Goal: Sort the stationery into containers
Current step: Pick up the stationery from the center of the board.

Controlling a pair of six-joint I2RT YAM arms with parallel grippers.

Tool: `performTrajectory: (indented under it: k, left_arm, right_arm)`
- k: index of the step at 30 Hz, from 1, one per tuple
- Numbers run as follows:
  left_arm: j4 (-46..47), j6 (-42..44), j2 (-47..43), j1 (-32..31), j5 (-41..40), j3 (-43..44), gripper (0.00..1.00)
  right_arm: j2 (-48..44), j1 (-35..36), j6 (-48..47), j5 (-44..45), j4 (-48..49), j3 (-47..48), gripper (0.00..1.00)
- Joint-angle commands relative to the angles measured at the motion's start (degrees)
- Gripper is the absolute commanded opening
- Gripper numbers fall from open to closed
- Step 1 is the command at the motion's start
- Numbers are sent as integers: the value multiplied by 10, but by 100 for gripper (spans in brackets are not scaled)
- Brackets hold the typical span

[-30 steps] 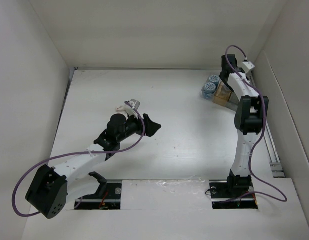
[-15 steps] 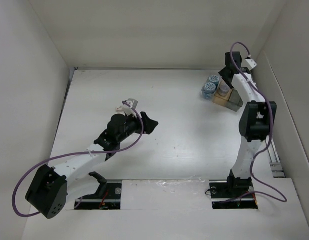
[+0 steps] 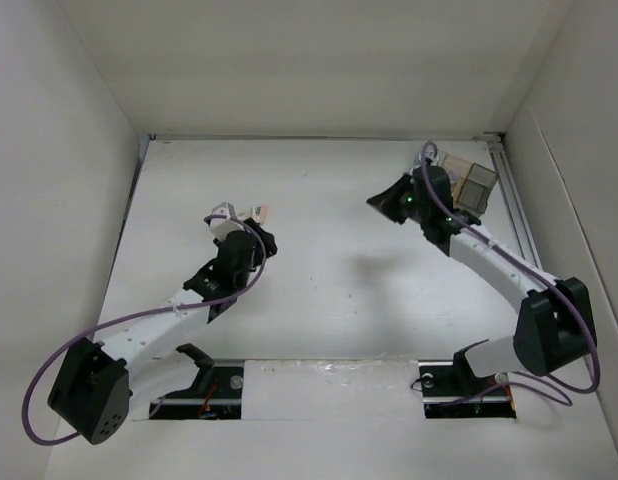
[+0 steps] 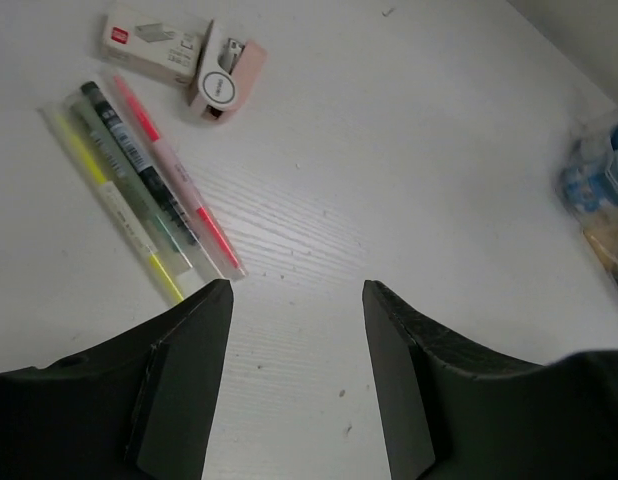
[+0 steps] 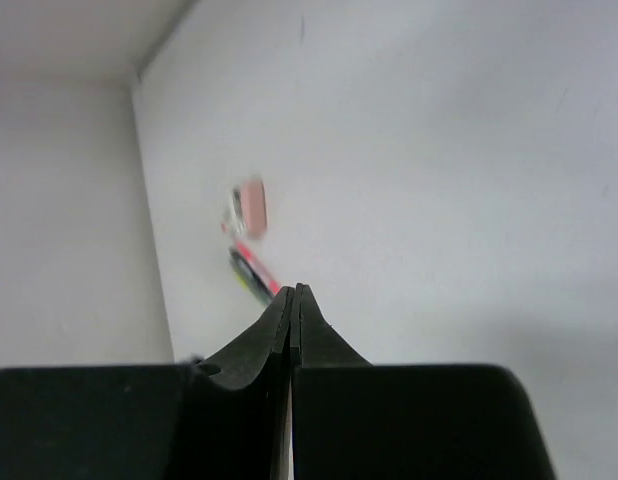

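Observation:
Three pen-like sticks lie side by side on the table: a yellow-green one [image 4: 109, 200], a dark one [image 4: 139, 180] and a pink-red one [image 4: 179, 185]. My left gripper [image 4: 297, 290] hovers just short of their near ends, open, with nothing between its fingers. Blue rolls [image 4: 594, 175] show blurred at the right edge of the left wrist view, by the containers [image 3: 476, 183]. My right gripper [image 3: 389, 200] is shut and empty, in mid-air left of the containers, pointing towards the distant sticks [image 5: 251, 272].
A pink stapler [image 4: 224, 80] and a small white box [image 4: 154, 45] lie beyond the sticks. White walls close in the table on the left, back and right. The right arm's forearm [image 3: 489, 260] stretches across the right half.
The right arm swung away from the containers towards the table's middle and its jaws shut. The left arm moved left and farther out, and its jaws narrowed.

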Motion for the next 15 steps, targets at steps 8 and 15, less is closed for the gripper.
performTrajectory:
  k: [8, 15]
  left_arm:
    - [-63, -73, 87, 35, -89, 100, 49]
    - [-120, -4, 282, 46, -80, 249, 49]
  right_arm:
    - [-120, 132, -22, 48, -16, -77, 3]
    - [-148, 155, -42, 55, -32, -99, 42]
